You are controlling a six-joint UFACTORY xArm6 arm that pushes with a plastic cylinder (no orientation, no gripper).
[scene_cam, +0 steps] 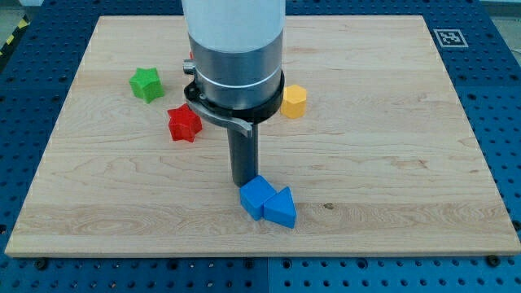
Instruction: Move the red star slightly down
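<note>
The red star (185, 123) lies on the wooden board (391, 122), left of centre. My tip (244, 181) rests on the board to the star's lower right, about a block's width or more away from it. The tip touches or nearly touches the top edge of a blue cube (257, 197). A blue triangular block (281, 208) sits against the cube's right side. The arm's white and grey body (234, 57) rises above the tip and hides part of the board's top middle.
A green star (146, 84) lies at the upper left, above and left of the red star. A yellow hexagonal block (294, 101) sits right of the arm body. A small red piece (191, 59) peeks out at the arm's left edge. A marker tag (447, 37) sits at the board's top right corner.
</note>
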